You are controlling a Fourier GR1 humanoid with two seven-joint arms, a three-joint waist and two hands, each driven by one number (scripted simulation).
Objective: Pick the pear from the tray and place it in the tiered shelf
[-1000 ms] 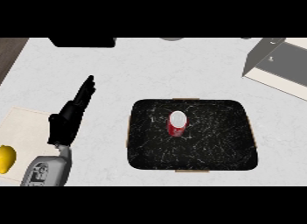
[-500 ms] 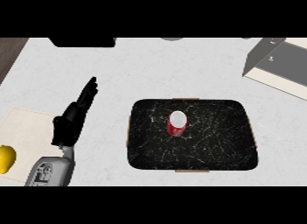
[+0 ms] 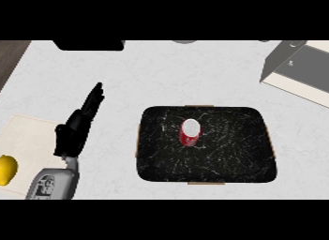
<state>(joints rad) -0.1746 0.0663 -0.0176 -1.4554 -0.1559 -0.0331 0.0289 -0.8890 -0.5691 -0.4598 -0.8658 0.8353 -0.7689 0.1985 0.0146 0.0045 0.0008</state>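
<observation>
Left hand (image 3: 75,131) outstretched, one pear (image 3: 190,132) on one tray (image 3: 230,161), one lemon (image 3: 2,169)

1. Bare table (image 3: 194,70) spanned the lane between the tray (image 3: 229,154) and the tiered shelf (image 3: 309,70).
2. The left robot hand (image 3: 75,131), fingers straight, occupied the strip just left of the tray.
3. A cutting board (image 3: 25,136) with a lemon (image 3: 2,169) lay further left.

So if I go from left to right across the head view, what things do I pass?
lemon → left hand → red-and-white thing → shelf
</observation>
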